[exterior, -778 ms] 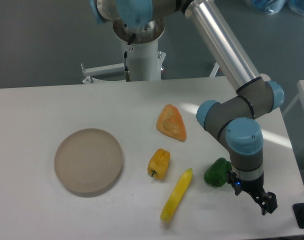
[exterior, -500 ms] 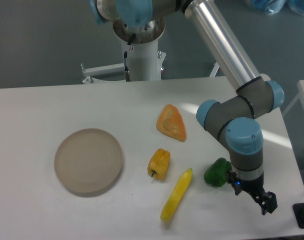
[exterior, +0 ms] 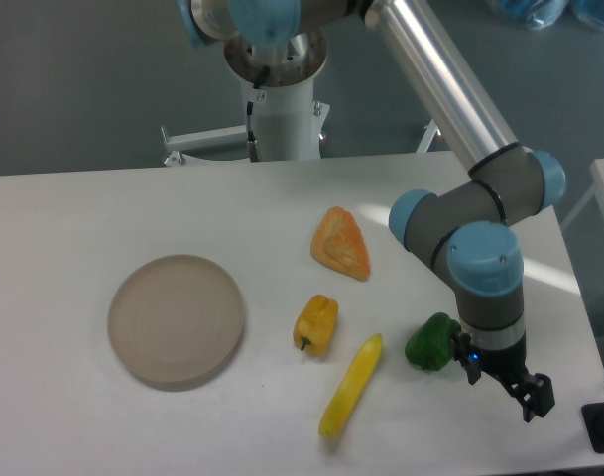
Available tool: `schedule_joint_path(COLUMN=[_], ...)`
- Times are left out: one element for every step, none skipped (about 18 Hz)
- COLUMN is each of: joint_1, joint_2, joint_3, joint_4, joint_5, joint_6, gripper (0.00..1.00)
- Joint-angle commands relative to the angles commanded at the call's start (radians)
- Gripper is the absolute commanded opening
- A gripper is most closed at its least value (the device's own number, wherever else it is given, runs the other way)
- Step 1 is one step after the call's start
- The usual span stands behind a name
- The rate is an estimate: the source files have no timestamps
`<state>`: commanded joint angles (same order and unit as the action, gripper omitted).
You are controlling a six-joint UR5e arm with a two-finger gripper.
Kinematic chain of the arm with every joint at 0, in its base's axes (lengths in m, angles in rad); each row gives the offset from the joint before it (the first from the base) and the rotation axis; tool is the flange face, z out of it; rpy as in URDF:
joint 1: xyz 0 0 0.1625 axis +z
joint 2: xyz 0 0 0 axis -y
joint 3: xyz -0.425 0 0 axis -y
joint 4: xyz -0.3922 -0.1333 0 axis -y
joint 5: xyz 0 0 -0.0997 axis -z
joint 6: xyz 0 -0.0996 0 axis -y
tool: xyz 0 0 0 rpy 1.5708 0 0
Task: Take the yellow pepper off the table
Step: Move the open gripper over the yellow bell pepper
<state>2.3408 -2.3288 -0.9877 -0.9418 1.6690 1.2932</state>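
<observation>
Left of fingers (exterior: 533, 395), well apart: yellow pepper (exterior: 316, 323) on table (exterior: 73, 208).

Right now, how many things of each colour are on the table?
Yellow: 2, the yellow pepper and a long chili
Orange: 1, a wedge
Green: 1, a pepper
Beige: 1, a round disc
Total: 5

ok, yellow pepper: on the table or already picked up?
On the table. The yellow pepper lies on its side beside the beige disc; the gripper is off to the right, not touching it.
</observation>
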Motion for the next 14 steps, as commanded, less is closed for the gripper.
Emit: schedule_joint_path(joint_1=[0.000, 0.002, 0.002, 0.002, 0.002, 0.002, 0.002, 0.002, -0.001, -0.003, -0.008, -0.011, -0.015, -0.017], joint_2=[0.026, 0.054, 0.084, 0.115, 0.147, 0.179, 0.210, 0.239, 0.265, 0.288, 0.311, 0.330, 0.344, 0.354], joint_3=[-0.025, -0.055, -0.086, -0.112, -0.141, -0.164, -0.187, -0.209, -0.235, -0.265, -0.297, -0.337, -0.377, -0.402], joint_4=[-0.014, -0.032, -0.051, -0.069, -0.092, -0.116, -0.141, -0.164, -0.190, -0.216, -0.235, -0.238, -0.236, -0.235], joint_5=[0.000, 0.000, 0.000, -0.006, -0.012, -0.024, -0.046, -0.067, -0.081, -0.086, -0.086, -0.087, -0.097, -0.109], joint_6=[0.000, -0.002, -0.003, -0.003, -0.005, -0.015, -0.037, -0.063, -0.092, -0.119, -0.152, -0.187, -0.213, -0.233], gripper=[1.00, 1.00, 1.00, 1.00, 1.00, 1.00, 1.00, 1.00, 1.00, 1.00, 1.00, 1.00, 1.00, 1.00])
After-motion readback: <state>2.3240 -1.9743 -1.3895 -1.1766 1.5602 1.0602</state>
